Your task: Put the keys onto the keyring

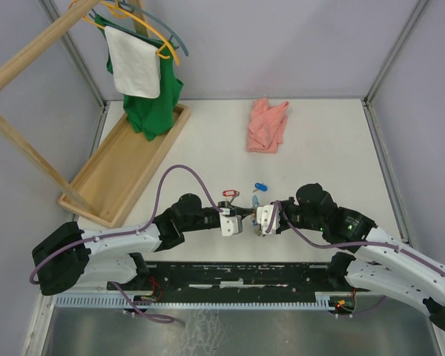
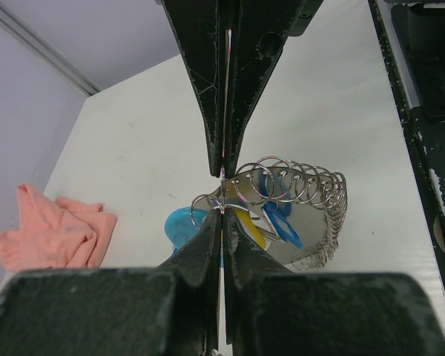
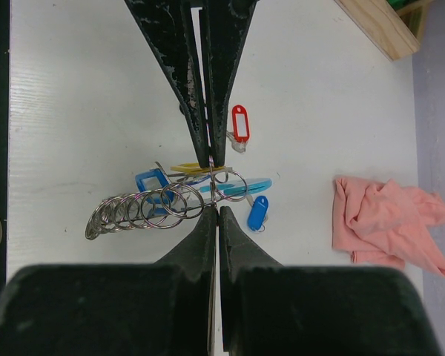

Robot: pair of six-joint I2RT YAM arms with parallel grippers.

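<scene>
Meeting nose to nose at the near middle of the table (image 1: 334, 148), the two arms have the keyring (image 3: 144, 210) between them. It is a long coil of silvery split rings held up above the white surface. The left gripper (image 2: 222, 193) has its fingers pressed together, with one ring at the end of the coil nipped in the seam. The right gripper (image 3: 211, 189) is likewise closed tight, pinching a ring at that same end from the other side.

The keyring's light-blue tag (image 3: 248, 183) hangs under the pinched rings. A yellow tag (image 3: 193, 168) lies right against the coils, though I cannot tell whether its key is threaded on.

Two keys lie loose on the table. The red-tagged key (image 3: 239, 124) sits a little apart from the coil, and the blue-tagged key (image 3: 257, 213) shows just beside the light-blue tag.

Farther back a crumpled pink cloth (image 1: 267, 126) sits well clear of all this. Off to the left is a wooden tray (image 1: 126, 167), with a green garment (image 1: 156, 104) and a white towel (image 1: 133, 63) hanging over it.
</scene>
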